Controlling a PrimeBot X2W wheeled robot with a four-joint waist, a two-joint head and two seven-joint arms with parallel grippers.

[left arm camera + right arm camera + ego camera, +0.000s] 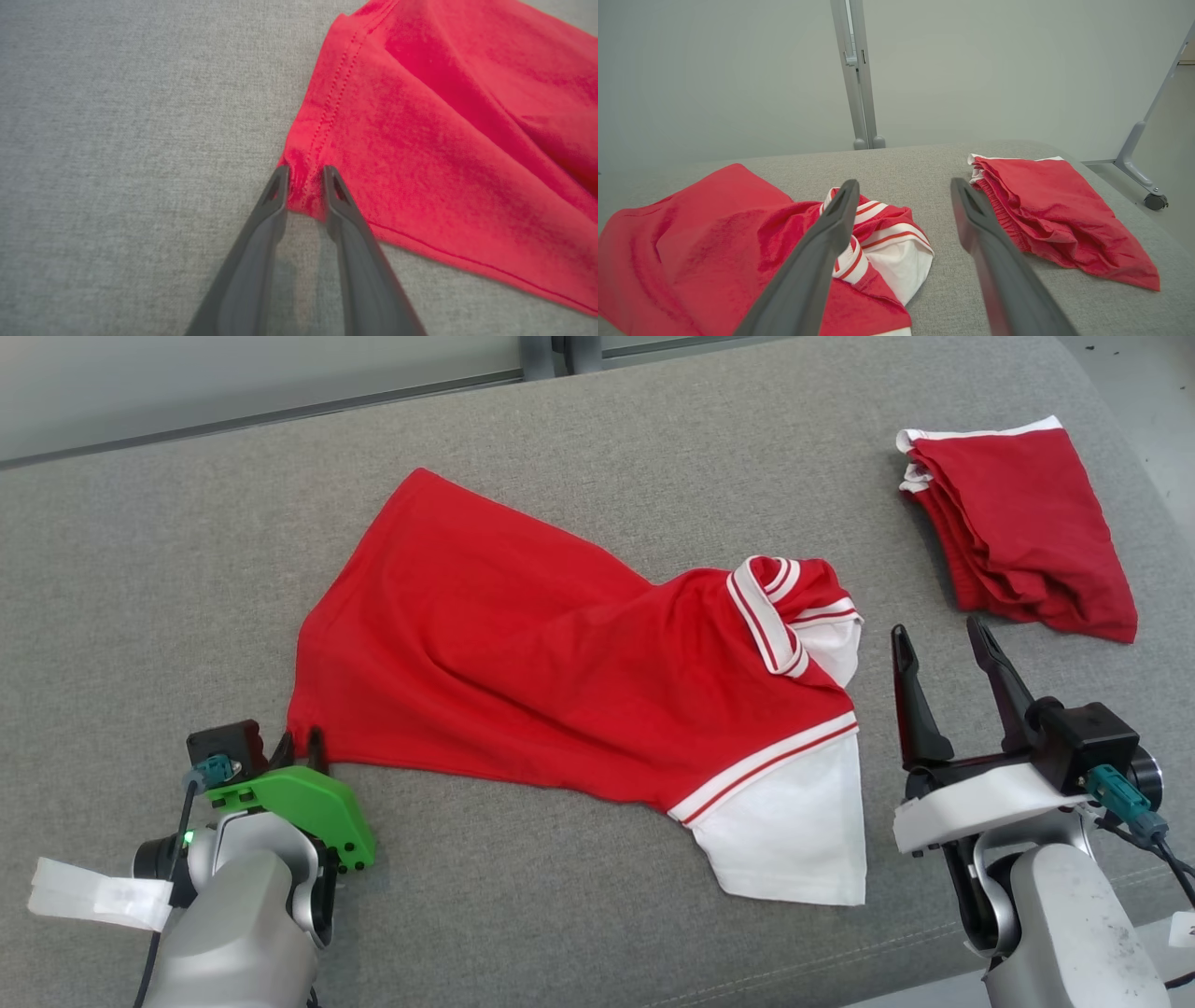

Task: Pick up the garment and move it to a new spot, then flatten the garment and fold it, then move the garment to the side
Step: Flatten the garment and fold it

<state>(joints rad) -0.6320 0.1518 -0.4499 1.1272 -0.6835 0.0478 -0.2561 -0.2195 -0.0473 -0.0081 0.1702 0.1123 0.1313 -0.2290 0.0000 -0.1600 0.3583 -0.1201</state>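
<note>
The garment (pixel 560 644) is a red shirt with white sleeves and a striped collar, spread crumpled across the grey padded surface (pixel 187 569). My left gripper (pixel 301 745) sits at its near left hem corner. In the left wrist view, the left gripper (pixel 306 179) has its jaws drawn in on that corner of the garment (pixel 444 116), with the cloth puckered between them. My right gripper (pixel 938 639) stands open just right of the collar and white sleeve, touching nothing. The right wrist view shows the right gripper (pixel 901 191) above the surface with the garment (pixel 691 242) to its left.
A second red piece of clothing (pixel 1022 527) with white trim lies folded at the far right, also seen as the folded piece (pixel 1055 219) in the right wrist view. Beyond the surface are a pale wall, a metal post (pixel 857 70) and a wheeled frame leg (pixel 1148 186).
</note>
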